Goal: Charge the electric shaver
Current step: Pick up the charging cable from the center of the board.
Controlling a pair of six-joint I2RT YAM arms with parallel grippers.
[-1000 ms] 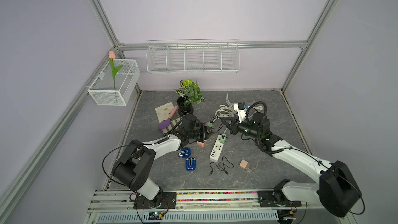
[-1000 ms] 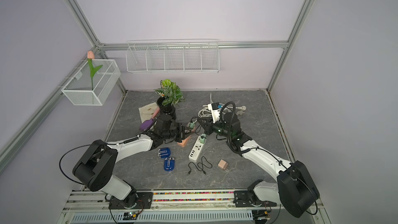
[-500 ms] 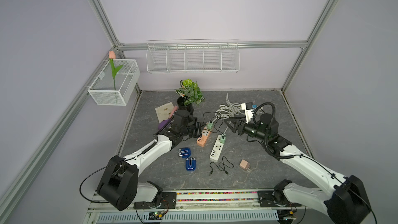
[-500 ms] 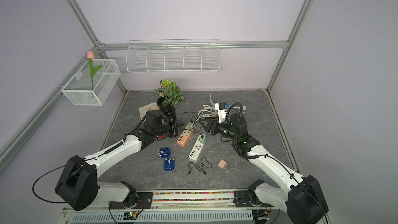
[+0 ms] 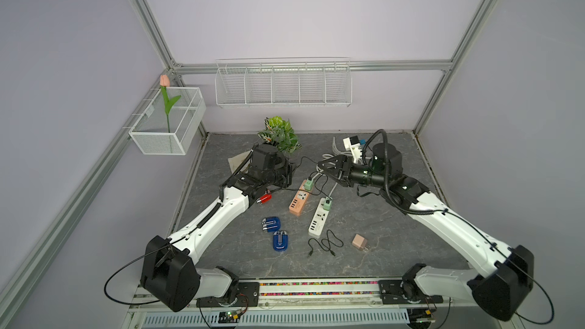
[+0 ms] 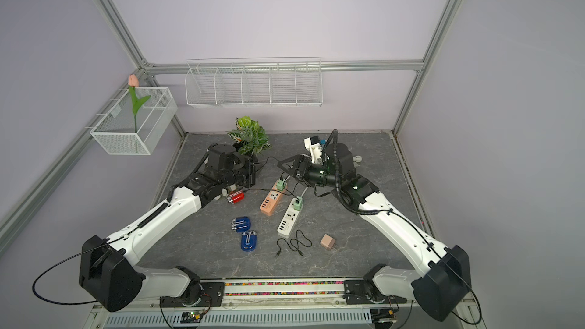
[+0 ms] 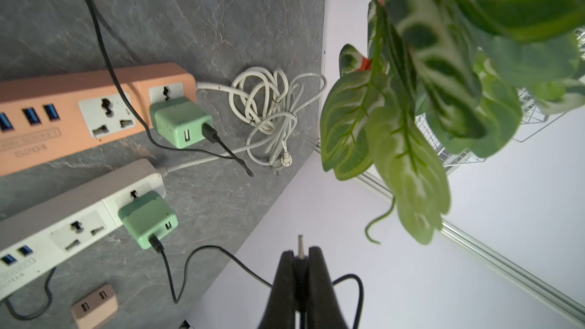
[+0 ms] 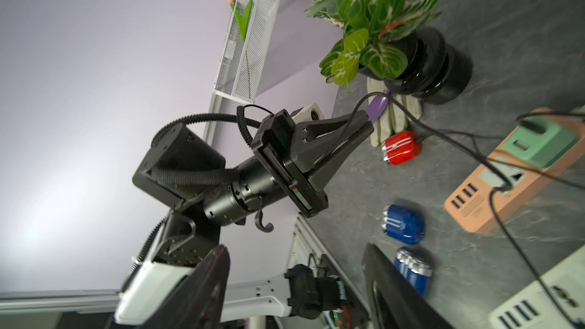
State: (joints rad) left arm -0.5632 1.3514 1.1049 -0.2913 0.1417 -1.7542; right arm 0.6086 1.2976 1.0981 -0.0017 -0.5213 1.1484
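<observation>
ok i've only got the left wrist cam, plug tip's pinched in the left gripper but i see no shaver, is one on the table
observer: A red shaver lies between the left arm and the orange power strip.
operator: any others
observer: One blue shaver and a second blue shaver lie nearer the robot's base.
operator: and the right gripper
observer: The right gripper is open and empty.

- Pale lilac walls (image 5: 285,11) framed by aluminium rails (image 5: 395,65).
- Grey stone-look tabletop (image 5: 364,216).
- Wire shelf (image 5: 281,83) at twelve o'clock; wire basket (image 5: 164,144) at ten o'clock.
</observation>
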